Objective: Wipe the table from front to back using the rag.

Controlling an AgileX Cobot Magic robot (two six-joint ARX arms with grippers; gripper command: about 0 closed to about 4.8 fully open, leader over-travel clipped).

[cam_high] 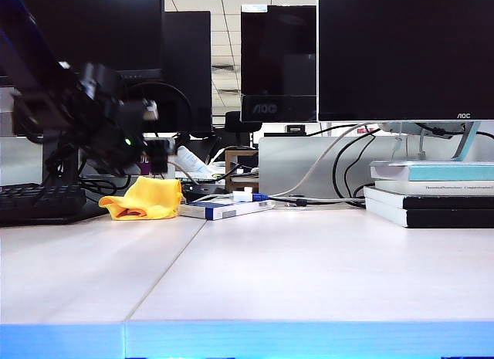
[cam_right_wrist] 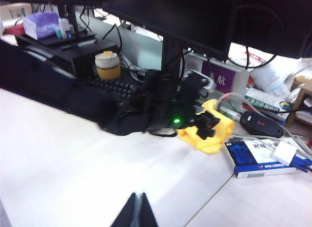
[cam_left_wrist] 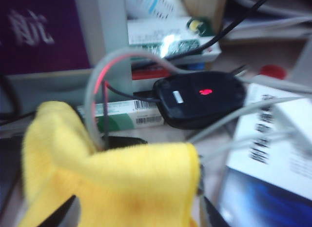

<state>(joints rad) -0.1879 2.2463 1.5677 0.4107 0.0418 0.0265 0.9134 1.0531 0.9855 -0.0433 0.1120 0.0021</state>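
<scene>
Soft yellow rag [cam_high: 144,199]; left tool [cam_right_wrist: 207,125] open, right tool [cam_right_wrist: 137,211] shut.

Toward the back we see a flat blue-and-white box [cam_high: 224,209] lying beside a black computer mouse [cam_left_wrist: 200,100] with a red glowing mark. A black keyboard [cam_high: 38,201] sits at the left, a stack of books [cam_high: 431,193] at the right under a large dark monitor [cam_high: 405,54], with grey cables [cam_high: 316,170] trailing between.
</scene>
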